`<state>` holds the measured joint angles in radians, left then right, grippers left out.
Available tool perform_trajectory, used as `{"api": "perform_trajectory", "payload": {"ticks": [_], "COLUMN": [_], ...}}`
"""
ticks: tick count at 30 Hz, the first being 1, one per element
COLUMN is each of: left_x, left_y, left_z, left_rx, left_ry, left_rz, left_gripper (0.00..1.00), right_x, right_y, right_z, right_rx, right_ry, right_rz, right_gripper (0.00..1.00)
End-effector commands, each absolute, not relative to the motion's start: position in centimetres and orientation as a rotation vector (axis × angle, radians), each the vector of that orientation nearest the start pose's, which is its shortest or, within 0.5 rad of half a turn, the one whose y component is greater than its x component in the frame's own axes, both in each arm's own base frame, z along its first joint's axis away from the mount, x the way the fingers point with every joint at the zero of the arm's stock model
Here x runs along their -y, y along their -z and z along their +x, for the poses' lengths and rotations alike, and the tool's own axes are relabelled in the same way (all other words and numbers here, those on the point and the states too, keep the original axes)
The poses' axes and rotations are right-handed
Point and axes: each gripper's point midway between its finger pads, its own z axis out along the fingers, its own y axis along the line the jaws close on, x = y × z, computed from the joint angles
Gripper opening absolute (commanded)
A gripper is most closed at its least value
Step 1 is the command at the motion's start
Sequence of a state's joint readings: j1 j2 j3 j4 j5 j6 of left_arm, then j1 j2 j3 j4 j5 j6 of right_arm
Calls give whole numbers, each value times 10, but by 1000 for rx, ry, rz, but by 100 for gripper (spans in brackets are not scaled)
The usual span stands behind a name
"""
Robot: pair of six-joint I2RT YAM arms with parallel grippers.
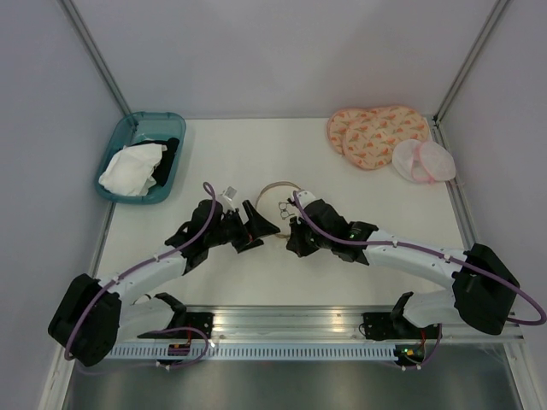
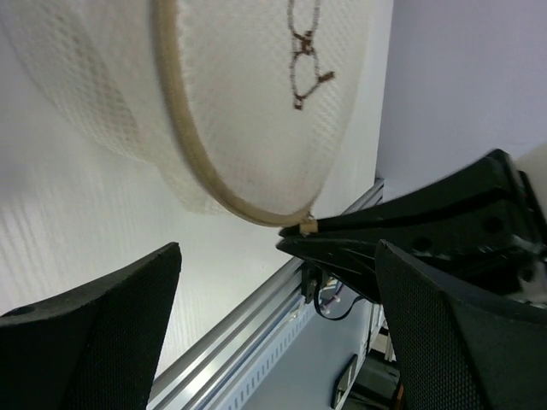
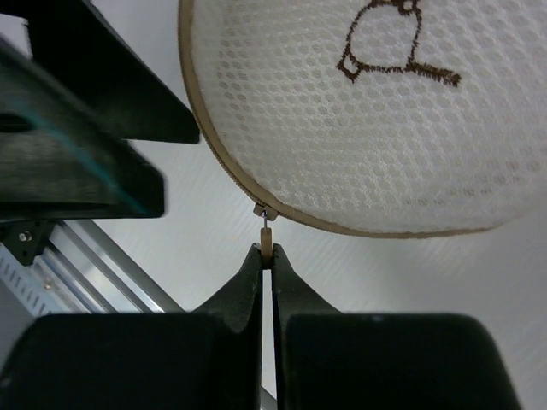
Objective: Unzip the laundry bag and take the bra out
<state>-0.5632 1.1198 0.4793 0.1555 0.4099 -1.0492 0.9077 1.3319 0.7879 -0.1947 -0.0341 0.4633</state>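
The cream-white mesh laundry bag (image 1: 279, 196) with its tan rim and black bra icon lies in the middle of the table. It fills the top of the left wrist view (image 2: 256, 94) and of the right wrist view (image 3: 359, 111). My right gripper (image 3: 267, 249) is shut on the tan zipper pull (image 3: 267, 239) at the bag's near rim; in the top view the gripper (image 1: 289, 229) sits just in front of the bag. My left gripper (image 1: 263, 227) is open and empty beside the bag's near left edge, its fingers (image 2: 94, 342) wide apart. The bra is hidden.
A teal bin (image 1: 120, 137) at the back left holds a white cloth (image 1: 130, 169) and a black cloth (image 1: 171, 152). A pink-orange patterned pad (image 1: 376, 132) and a pale pink-white mesh pair (image 1: 423, 161) lie at the back right. The metal rail (image 1: 282, 323) runs along the near edge.
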Motion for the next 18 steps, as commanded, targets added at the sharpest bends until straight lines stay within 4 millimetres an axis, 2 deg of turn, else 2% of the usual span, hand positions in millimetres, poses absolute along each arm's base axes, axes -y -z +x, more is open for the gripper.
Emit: {"api": "perform_trajectory", "payload": {"ticks": [1,5,11,17,18], "left_x": [260,265,271,270,270], "left_y": [-120,-116,-121,-121,-121], "left_z": [227,240,252,253,253], "left_rx": [-2313,-2306,-2252,-2247,-2246], "left_ry": [1316,1311,1331,1327,1325], "left_rz": [-347,-379,-406,-404,-403], "left_gripper": [96,91,78,47,34], "right_x": [-327,-329,-331,-329,-328], "right_y": [-139,-141,-137,-127,-125], "right_z": [196,192,180,169,170], "right_rx": [-2230,-2230,-2234,-2263,-2267], "right_ry": [-928,-948,-974,-957,-942], "right_rz": [-589,-606,-673,-743,-741], "right_gripper": [0,0,0,1,0]}}
